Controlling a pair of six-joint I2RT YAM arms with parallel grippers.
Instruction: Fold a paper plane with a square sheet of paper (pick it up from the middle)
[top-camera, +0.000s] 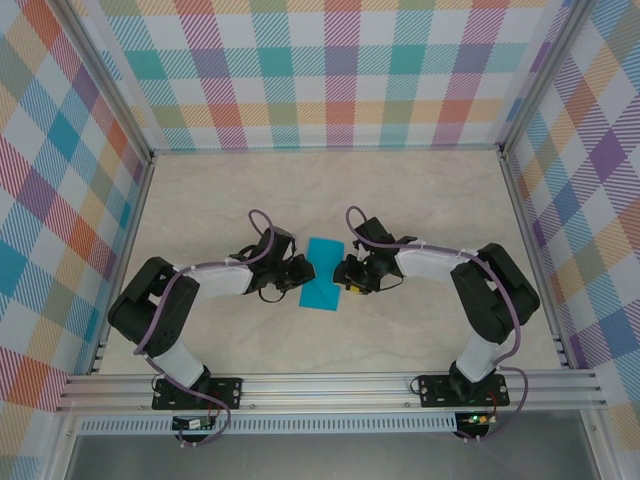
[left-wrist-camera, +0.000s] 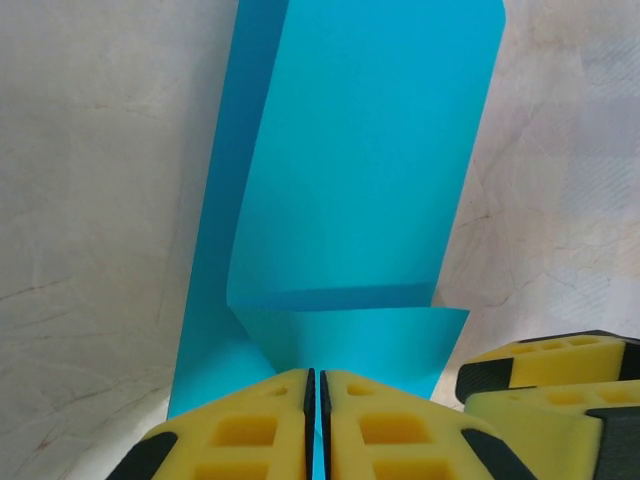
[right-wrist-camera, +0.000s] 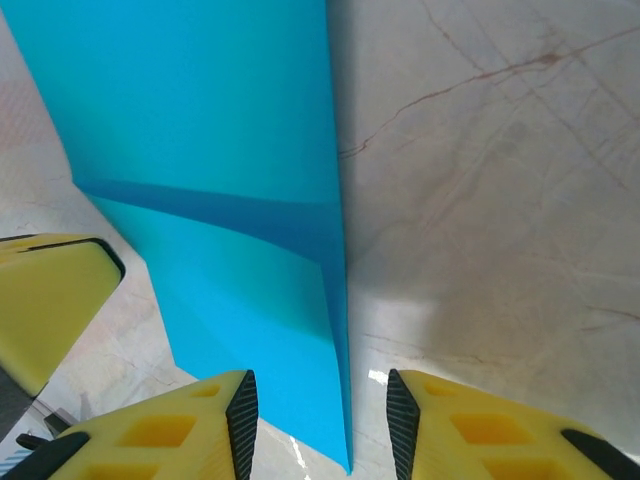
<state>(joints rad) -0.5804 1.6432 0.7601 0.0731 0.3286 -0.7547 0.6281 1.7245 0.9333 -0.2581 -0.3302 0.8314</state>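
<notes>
The folded square sheet of paper (top-camera: 322, 272) is lying mid-tabletop (top-camera: 430, 200), light, floppy and easily creased. The left pincer (left-wrist-camera: 315, 375) is clenching 1 edge. The right pincer (right-wrist-camera: 320, 380) is gaping, straddling the opposite edge, probably the best hold.

The paper (top-camera: 322, 273) is plain teal-blue and folded over into a narrow oblong of two layers. It lies in the middle of the table (top-camera: 420, 200), its long sides running away from the near edge at a slight slant. The upper flap is not pressed flat; its edge lifts, shadowing the layer beneath.
</notes>
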